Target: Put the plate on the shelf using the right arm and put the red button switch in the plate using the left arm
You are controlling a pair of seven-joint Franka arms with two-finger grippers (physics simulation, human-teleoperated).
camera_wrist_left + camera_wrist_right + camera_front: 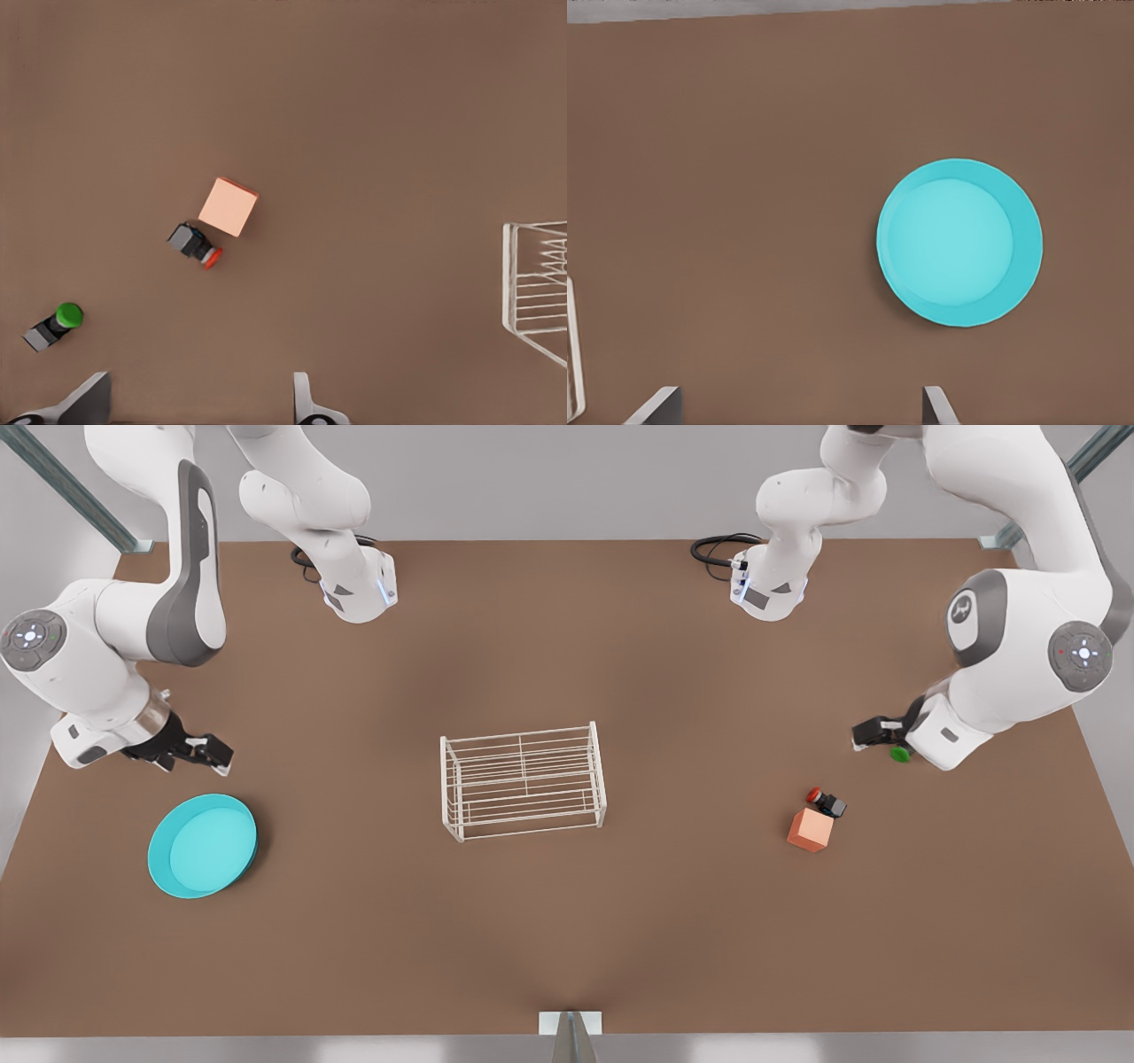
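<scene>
On the brown table (567,646), we see the small white two-tier wire shelf (523,781) standing empty at centre, both arms hovering well apart from it. At the front view's left, the right arm's black two-finger gripper (208,755) hangs released, fingers spread, just above the round turquoise plate (204,846), which lies flat on the table. At the front view's right, the left arm's black gripper (868,733) hovers likewise released and holds nothing. Near it, the tiny black switch with the red round cap (826,801) lies on its side, touching the orange cube (811,830). A similar green-capped switch (55,325) lies close beneath the left gripper.
</scene>
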